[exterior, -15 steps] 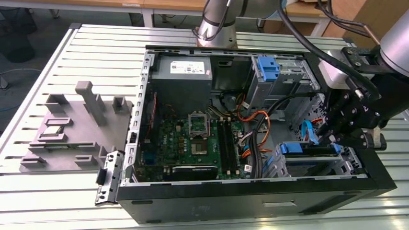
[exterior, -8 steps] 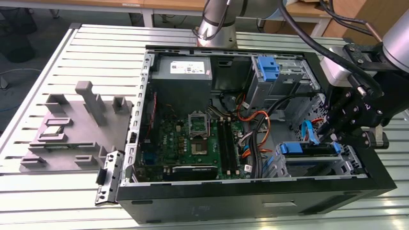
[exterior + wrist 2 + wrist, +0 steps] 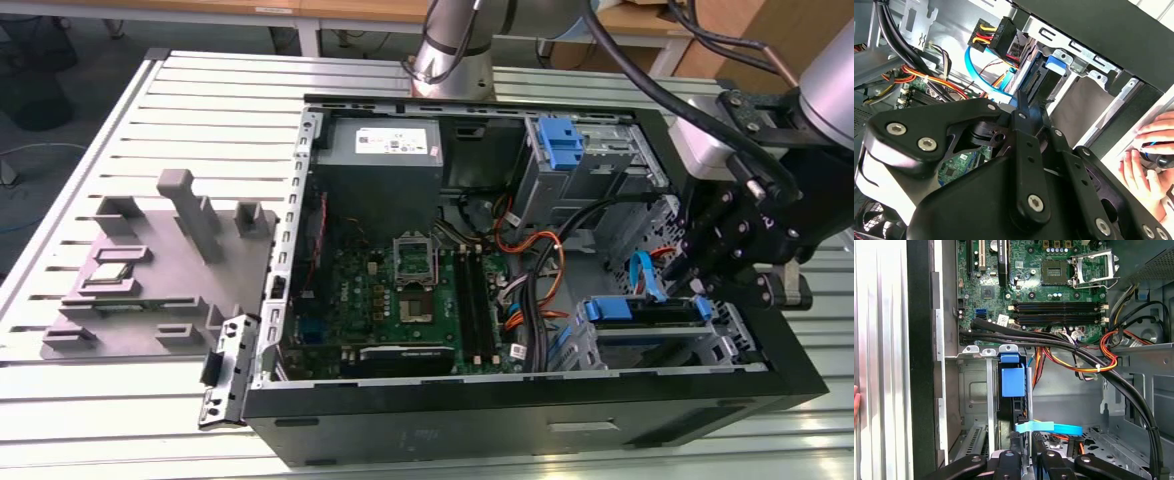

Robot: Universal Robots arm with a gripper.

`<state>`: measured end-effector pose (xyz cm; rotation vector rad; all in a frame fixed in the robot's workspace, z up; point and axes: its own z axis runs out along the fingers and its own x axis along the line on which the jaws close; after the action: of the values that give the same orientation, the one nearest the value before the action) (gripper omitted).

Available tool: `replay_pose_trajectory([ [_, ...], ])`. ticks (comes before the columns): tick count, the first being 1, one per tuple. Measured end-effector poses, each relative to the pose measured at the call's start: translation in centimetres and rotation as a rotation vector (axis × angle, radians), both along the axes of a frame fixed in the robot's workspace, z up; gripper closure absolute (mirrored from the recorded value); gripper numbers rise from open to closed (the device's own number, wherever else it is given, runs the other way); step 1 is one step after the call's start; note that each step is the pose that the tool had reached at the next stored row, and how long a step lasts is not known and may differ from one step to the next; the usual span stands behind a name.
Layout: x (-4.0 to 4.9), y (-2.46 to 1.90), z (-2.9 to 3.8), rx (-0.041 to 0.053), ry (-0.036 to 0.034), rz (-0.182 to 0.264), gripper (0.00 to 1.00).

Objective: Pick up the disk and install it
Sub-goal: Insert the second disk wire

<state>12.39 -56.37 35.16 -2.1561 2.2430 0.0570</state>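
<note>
Exterior view: you saw the open computer case [image 3: 534, 420] lying on the slatted table [image 3: 200, 90], with the disk [image 3: 645, 311] set on edge in the drive bay at the case corner nearest the exterior view's right. Its blue frame faced up and its long axis ran across the picture, parallel to the case's near wall. The gripper [image 3: 694, 285] stood directly over the disk's right end. A blue data cable [image 3: 641, 275] rose just beside the gripper, the motherboard [image 3: 400, 300] lay towards the exterior view's left, and the grey metal box [image 3: 380, 150] and the blue latch piece [image 3: 561, 145] sat along the far wall. A grey fixture block [image 3: 147, 270] rested on the table outside the case. Second wrist view: the gripper [image 3: 1026, 102] was just above the disk [image 3: 1031, 82], not holding it, the jaws part open over its thin end. The disk pointed away from the wrist into the metal bay, whose blue tab [image 3: 1056, 61] showed beyond. A black power connector [image 3: 1001, 32] with yellow and red wires hung close above the disk, and the blue data cable [image 3: 971, 62] looped beside it. A person's hand [image 3: 1146, 160] rested outside the case wall. First wrist view: the disk [image 3: 1013, 381] stood edge-on between the bay's rails, its long axis running from the gripper [image 3: 1024, 460] towards the motherboard [image 3: 1054, 290]. The blue data cable [image 3: 1049, 428] crossed just by the gripper, and a black cable bundle [image 3: 1054, 340] passed over the bay's far end.
</note>
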Motion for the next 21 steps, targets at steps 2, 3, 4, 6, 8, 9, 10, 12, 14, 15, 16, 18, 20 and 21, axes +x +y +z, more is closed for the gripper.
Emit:
replay_pose_trajectory([
  [2,0.0,0.03,0.0,0.0001,0.0,0.0,0.76],
  [3,0.0,0.03,-0.01,0.0007,0.0,0.0,0.76],
  [4,0.0,0.04,-0.01,0.0009,0.0,0.0,0.76],
  [6,0.0,0.07,0.05,0.0009,0.0,0.0,0.76],
  [8,0.0,0.08,0.16,0.001,0.0,0.0,0.76],
  [9,0.0,0.08,0.21,0.0014,0.0,0.0,0.76],
  [10,0.0,0.08,0.28,0.0016,0.0,0.0,0.76],
  [12,0.0,0.08,0.41,0.0017,0.0,0.0,0.76],
  [14,0.0,0.08,0.53,0.0023,0.0,0.0,0.76],
  [15,0.0,0.08,0.55,0.0024,0.0,0.0,0.76],
  [16,0.0,0.11,0.55,0.0026,0.0,0.0,0.76],
  [18,0.0,0.25,0.57,0.0021,0.0,0.0,0.76],
  [20,0.0,0.54,0.57,0.0023,0.0,0.0,0.76],
  [21,0.0,0.69,0.57,0.0025,0.0,0.0,0.76],
])
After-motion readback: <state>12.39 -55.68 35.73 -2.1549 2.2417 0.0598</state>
